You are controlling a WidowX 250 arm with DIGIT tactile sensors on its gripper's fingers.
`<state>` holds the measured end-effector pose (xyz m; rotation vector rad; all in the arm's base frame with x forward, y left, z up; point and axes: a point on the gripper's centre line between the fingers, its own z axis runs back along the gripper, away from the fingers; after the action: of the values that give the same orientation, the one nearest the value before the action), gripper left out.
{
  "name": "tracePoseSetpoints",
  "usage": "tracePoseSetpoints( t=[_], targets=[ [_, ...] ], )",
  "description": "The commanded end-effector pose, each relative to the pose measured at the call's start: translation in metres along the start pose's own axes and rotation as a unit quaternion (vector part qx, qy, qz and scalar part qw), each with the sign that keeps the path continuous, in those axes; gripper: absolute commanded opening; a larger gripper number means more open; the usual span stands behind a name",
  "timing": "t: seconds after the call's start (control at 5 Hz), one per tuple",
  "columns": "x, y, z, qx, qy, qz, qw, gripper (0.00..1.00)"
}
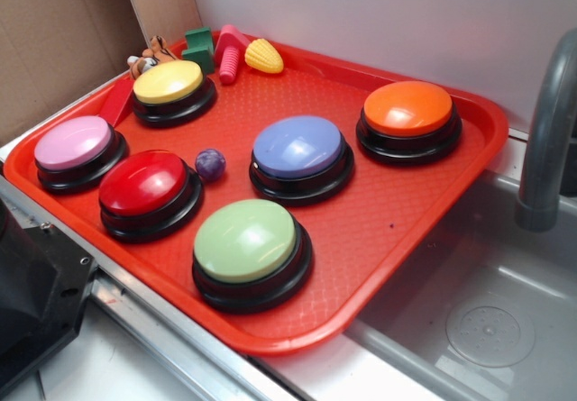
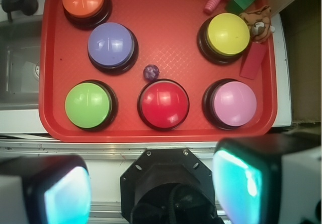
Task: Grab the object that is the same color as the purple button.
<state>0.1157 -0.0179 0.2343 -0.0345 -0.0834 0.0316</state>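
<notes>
Exterior view first: small glossy dark-purple marbled ball [image 1: 210, 163] sitting left of centre on the red plastic tray [image 1: 388, 212], tucked just beside the red dome button [image 1: 144, 185] and near the lavender-blue dome button [image 1: 297, 147]. Pale green dome button [image 1: 245, 241] low in the frame, pink one [image 1: 73, 142] at far left, yellow [image 1: 169, 82] up top, orange [image 1: 407, 108] to the right. Heap of small toys along the upper edge, well apart from the ball. Grey faucet pipe [image 1: 545, 131] at right, no obstacle.

Wrist view now: same ball [image 2: 151, 72] at centre, just above the red button, free on its upper side. Gripper [image 2: 151, 194] spread wide, both pads at the bottom corners, holding nothing, hanging off the tray's near edge. Probably a tight pinch ahead, red dome crowding one finger's path.
</notes>
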Motion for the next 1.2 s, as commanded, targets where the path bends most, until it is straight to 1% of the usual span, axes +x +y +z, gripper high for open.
tracePoseSetpoints(
  t=[0.0,0.2,0.4,0.6,0.8,1.0],
  targets=[
    [0.0,0.0,0.0,0.0,0.0,0.0,1.0,1.0],
    [0.012,-0.004,-0.007,0.017,-0.017,-0.052,0.998,1.0],
    [0.037,-0.013,-0.021,0.014,-0.03,-0.126,0.991,1.0],
    [0.064,-0.026,-0.038,0.021,-0.034,-0.193,0.98,1.0],
    [0.081,-0.033,-0.064,0.046,-0.034,-0.227,0.972,1.0],
    [0.082,-0.028,-0.086,0.04,-0.041,-0.235,0.97,1.0]
  ],
)
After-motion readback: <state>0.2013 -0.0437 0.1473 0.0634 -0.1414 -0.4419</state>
